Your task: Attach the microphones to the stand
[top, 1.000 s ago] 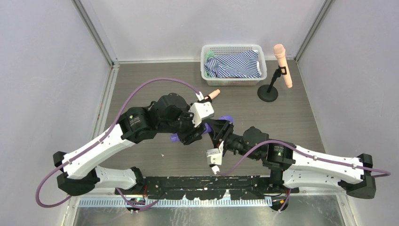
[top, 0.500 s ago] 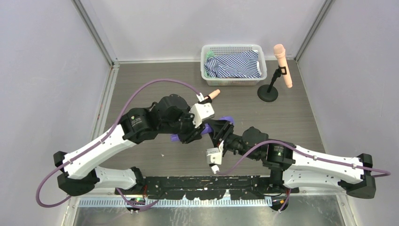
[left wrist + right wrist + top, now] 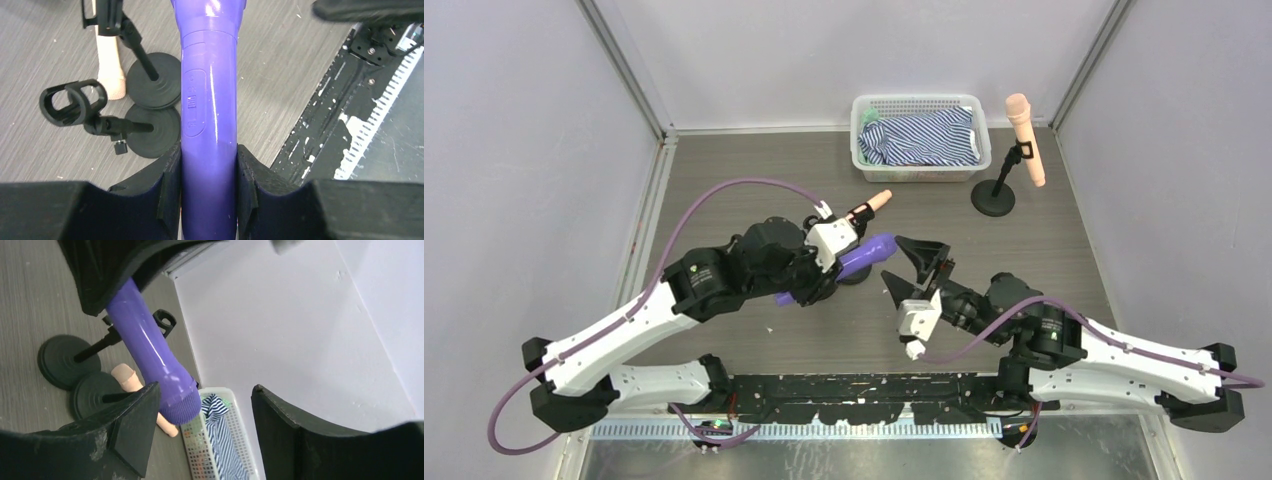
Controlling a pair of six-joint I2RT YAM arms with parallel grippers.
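Starting at the back right: white basket [image 3: 861, 160], filled with a bunched blue-and-white striped cloth [image 3: 924, 138], plus something small and green [image 3: 871, 117] tucked into its far left corner, too small to name. Just right of the basket, far stand [image 3: 993, 200], upright on a round base, with the first peach microphone [image 3: 1025, 138] clipped in at the top, head up, tilted.

Now mid-table. Purple microphone [image 3: 209, 75] pinched around its body by the left gripper [image 3: 209, 182], both fingers [image 3: 167, 190] pressed flat against it. Raised above the grey table [image 3: 724, 180], roughly level, head pointing toward the right arm. Right gripper [image 3: 912, 268] spread wide, holding nothing, moving just beside that purple head. From the right wrist view, head next to one finger [image 3: 130, 440]; contact impossible to call.

Below and beyond the purple microphone, from the left wrist view: two more black stands, round bases close together. Empty stand [image 3: 150, 132] with its open clip leaning left, nothing in it. Neighbouring stand [image 3: 152, 80] just behind, second peach microphone [image 3: 107, 60] at its clip, apparently clipped in, lower end near the table. From above, both stands mostly hidden under the left arm, only the peach tip, its black clip and part of a round base poking out past the wrist.
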